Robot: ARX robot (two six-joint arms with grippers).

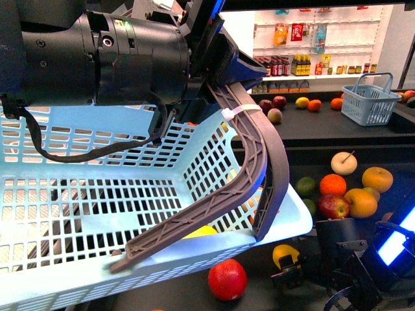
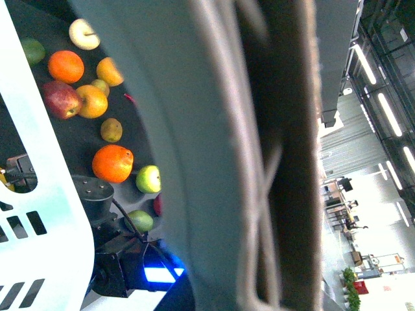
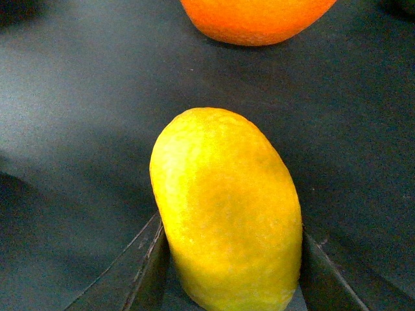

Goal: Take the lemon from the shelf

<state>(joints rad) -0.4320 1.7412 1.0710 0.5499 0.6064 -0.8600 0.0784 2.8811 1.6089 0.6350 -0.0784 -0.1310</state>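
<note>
The lemon (image 3: 227, 207), a dimpled yellow oval, stands just above the black deck of the shelf (image 3: 78, 97), and my right gripper (image 3: 230, 278) is shut on it with one dark finger on each side. In the front view the lemon (image 1: 285, 254) shows small at the lower right in the right gripper (image 1: 286, 264), over the lower deck of the shelf (image 1: 259, 291). My left gripper (image 1: 220, 71) is shut on the grey basket handle (image 1: 259, 155) of a pale blue basket (image 1: 97, 194) that fills the left. That handle (image 2: 259, 162) fills the left wrist view.
A red apple (image 1: 227, 278) lies on the deck just left of the lemon. Apples and oranges (image 1: 350, 194) are piled to the right. A small blue basket (image 1: 369, 103) and more fruit sit on the upper deck. An orange (image 3: 253, 19) lies beyond the lemon.
</note>
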